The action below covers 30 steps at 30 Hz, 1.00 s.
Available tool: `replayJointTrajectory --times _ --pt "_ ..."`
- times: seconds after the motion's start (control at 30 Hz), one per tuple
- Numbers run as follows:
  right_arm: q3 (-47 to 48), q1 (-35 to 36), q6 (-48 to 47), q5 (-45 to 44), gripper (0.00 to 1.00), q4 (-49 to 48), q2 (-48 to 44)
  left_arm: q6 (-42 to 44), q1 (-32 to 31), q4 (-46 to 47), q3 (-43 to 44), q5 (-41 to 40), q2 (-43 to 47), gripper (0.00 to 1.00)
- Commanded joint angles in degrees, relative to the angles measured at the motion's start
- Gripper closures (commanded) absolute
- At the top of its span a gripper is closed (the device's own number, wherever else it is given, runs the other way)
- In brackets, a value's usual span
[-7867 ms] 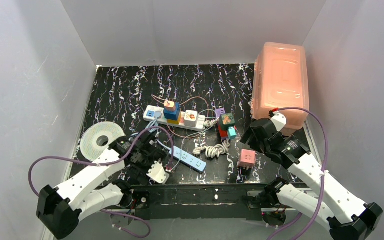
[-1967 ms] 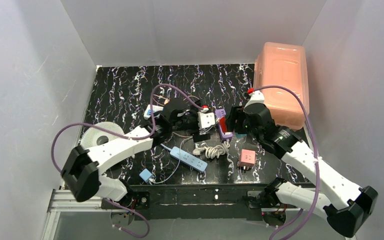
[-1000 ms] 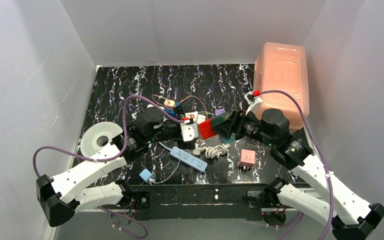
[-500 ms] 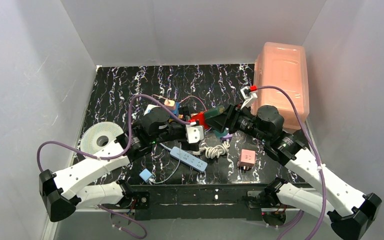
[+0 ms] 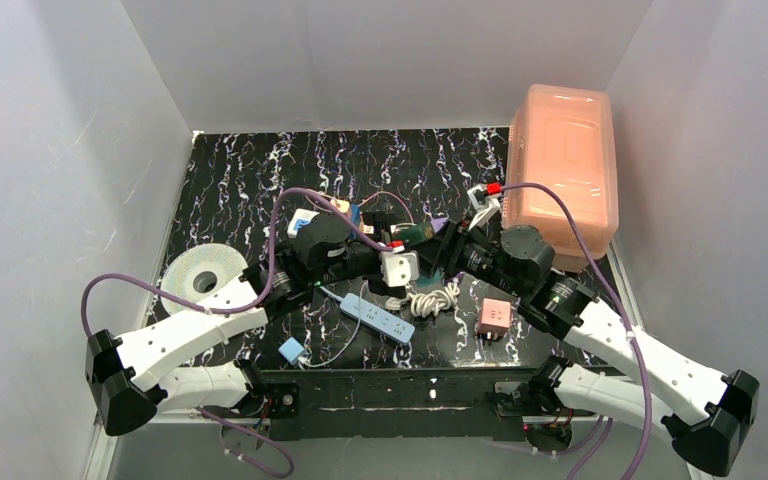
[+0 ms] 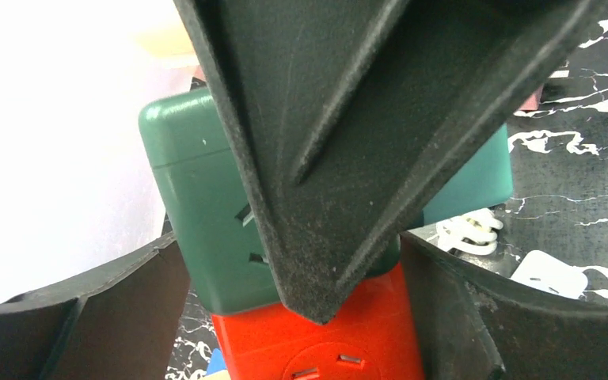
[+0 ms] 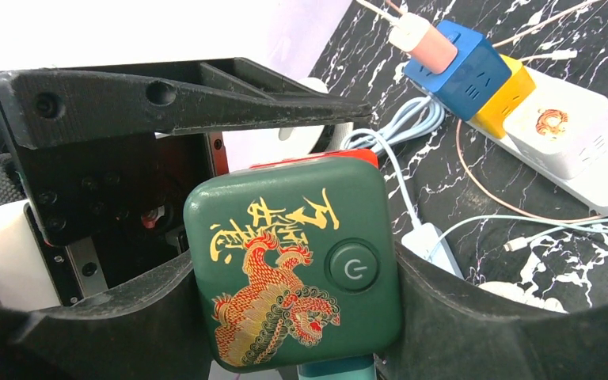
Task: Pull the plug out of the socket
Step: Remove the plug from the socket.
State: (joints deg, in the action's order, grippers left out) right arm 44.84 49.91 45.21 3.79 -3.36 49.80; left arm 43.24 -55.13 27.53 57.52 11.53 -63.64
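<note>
Green cube [image 7: 293,265] is clamped by R gripper [image 7: 294,305], L gripper [image 6: 293,265] open round red cube [image 6: 317,348]: if closed askew, R's hold could be knocked loose.

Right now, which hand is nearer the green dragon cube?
Right. The right hand grips the green cube between its fingers; the left hand stands open, straddling it from the opposite side.

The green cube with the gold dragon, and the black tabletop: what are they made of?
The green cube looks like smooth moulded plastic with a satin finish: rounded corners, soft sheen, printed dragon. The tabletop is black with white marble-like veining, possibly a printed sheet; I can't be sure.
</note>
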Motion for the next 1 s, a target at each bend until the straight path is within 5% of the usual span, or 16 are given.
replayJointTrajectory --times 0.0,0.27,0.57,0.97 --pt "-0.8 0.4 1.4 -3.3 0.99 -8.2 -4.0 0.9 -0.2 0.8 3.1 -1.8 1.2 0.12" --pt "-3.7 0.4 2.8 -6.1 0.99 -8.3 -6.8 0.8 -0.2 -1.9 3.9 -2.4 2.8 0.41" --pt "-5.1 0.9 4.1 -6.4 0.99 -10.9 -6.6 2.2 -0.2 -2.4 3.3 -2.3 2.7 0.97" --pt "-6.2 0.9 1.8 -13.4 0.99 -3.8 -17.8 9.6 -0.1 -7.4 -1.1 -5.0 4.7 1.0"
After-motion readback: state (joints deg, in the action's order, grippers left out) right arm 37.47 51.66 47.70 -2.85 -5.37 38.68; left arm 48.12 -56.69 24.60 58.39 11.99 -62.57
